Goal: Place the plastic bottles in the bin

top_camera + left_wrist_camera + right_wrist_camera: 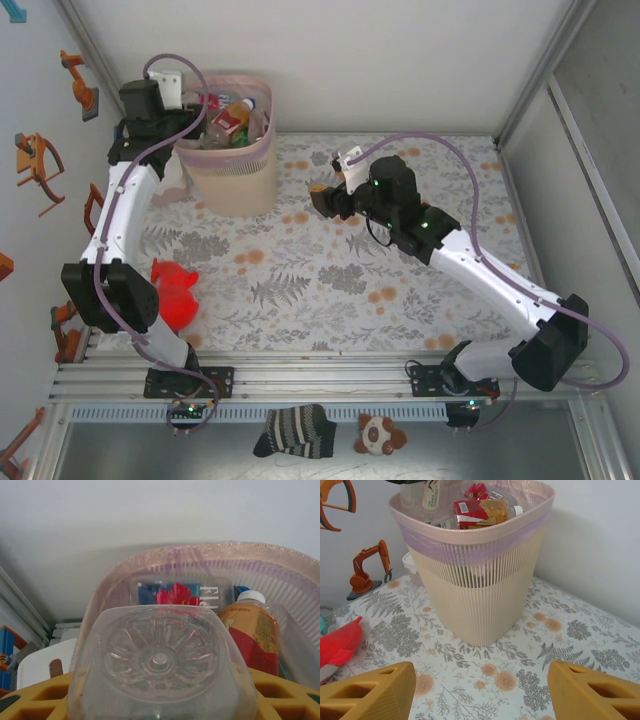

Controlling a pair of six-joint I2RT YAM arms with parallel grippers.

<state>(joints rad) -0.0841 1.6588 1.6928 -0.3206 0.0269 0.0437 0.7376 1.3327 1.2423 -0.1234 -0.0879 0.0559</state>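
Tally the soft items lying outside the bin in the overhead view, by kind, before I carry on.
Plush toys: 2, the red plush toy and the brown-and-white plush toy
Striped sock: 1
Total: 3

Bottles (480, 510) lie in the bin (232, 175) at the tabletop's (330, 280) far left, another bottle (160, 655) in the left claw (160, 697) above.
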